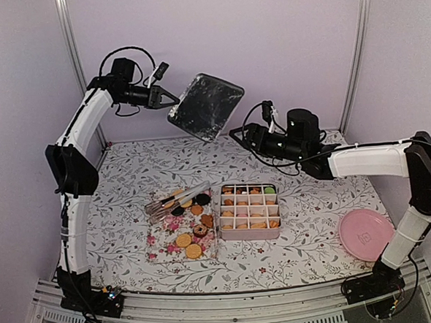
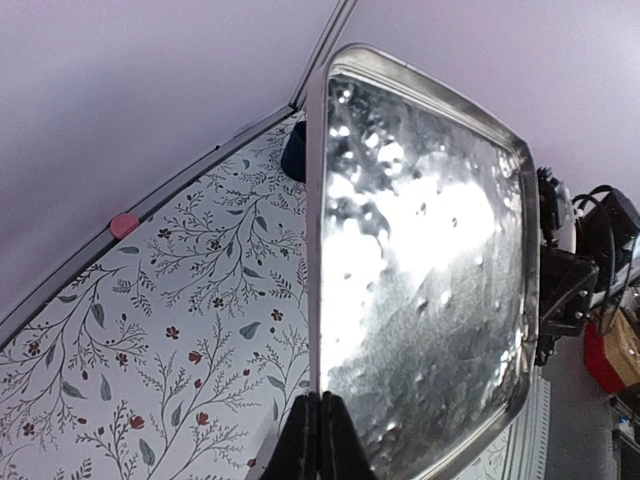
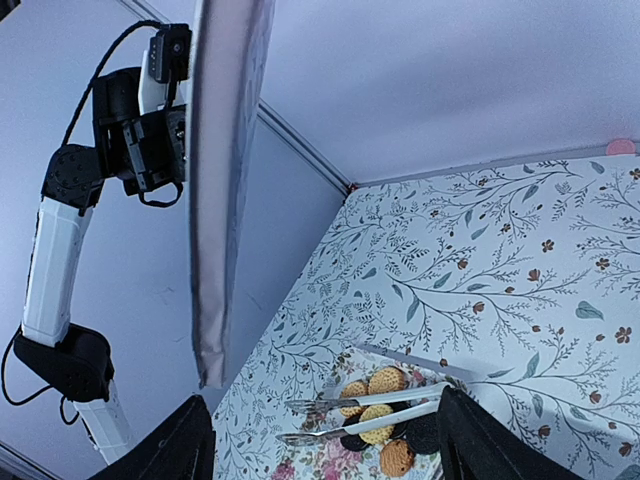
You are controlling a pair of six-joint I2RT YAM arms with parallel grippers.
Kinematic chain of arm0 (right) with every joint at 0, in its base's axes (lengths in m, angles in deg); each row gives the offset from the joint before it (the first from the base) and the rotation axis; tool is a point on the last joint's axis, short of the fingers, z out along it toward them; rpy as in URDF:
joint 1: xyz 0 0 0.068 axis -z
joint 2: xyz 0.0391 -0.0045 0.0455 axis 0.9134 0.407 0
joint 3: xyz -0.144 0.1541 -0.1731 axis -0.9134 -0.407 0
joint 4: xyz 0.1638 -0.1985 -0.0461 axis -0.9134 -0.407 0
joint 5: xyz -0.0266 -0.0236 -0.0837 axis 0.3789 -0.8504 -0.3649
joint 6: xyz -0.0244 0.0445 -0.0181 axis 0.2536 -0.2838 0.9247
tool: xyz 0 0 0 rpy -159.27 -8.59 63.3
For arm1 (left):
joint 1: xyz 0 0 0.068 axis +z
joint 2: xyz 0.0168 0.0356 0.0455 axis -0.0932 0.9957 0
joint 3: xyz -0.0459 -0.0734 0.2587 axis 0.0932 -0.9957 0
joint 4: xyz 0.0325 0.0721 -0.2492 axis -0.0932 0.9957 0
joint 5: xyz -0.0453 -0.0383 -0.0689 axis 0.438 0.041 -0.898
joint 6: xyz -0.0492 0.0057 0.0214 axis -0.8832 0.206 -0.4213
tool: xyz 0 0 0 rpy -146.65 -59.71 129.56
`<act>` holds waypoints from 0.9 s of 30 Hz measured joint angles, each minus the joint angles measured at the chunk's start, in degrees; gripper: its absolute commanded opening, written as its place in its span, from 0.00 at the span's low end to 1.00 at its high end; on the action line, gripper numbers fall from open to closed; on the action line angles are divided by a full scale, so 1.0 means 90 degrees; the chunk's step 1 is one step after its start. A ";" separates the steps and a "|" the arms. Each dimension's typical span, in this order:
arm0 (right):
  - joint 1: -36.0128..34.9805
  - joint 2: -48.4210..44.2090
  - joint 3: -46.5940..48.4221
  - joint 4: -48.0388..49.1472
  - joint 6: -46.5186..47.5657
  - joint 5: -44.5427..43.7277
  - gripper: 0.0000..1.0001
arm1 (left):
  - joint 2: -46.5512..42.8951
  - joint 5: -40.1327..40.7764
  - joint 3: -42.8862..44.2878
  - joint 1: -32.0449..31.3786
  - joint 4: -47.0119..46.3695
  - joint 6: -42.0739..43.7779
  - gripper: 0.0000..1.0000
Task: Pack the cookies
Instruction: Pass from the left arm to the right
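Note:
Loose cookies, golden and dark, lie on a floral tray at mid-table and show in the right wrist view too, cookies. More cookies fill a compartmented tin box beside it. My left gripper is raised at the back, shut on the edge of a silvery metal lid that hangs tilted in the air. In the left wrist view the shut gripper pinches the lid at its rim. My right gripper hovers open just right of the lid, fingers wide, lid edge-on ahead.
White-handled tongs rest across the cookies on the floral tray, also tongs. A pink plate sits at the front right. The table carries a floral cloth; purple walls and metal posts enclose it.

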 measured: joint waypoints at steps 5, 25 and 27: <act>0.0044 0.0420 0.0185 0.0731 -0.0260 0.0328 0.77 | -0.0107 -0.0024 -0.0080 0.0000 0.0304 0.0182 0.00; 0.0073 0.1236 0.0911 0.1695 -0.0993 0.0651 0.56 | -0.0117 0.0029 -0.0153 -0.0034 0.0729 0.0389 0.00; 0.0083 0.1270 0.0986 0.1690 -0.1013 0.0648 0.45 | -0.0143 0.0029 -0.0170 -0.0039 0.0731 0.0389 0.00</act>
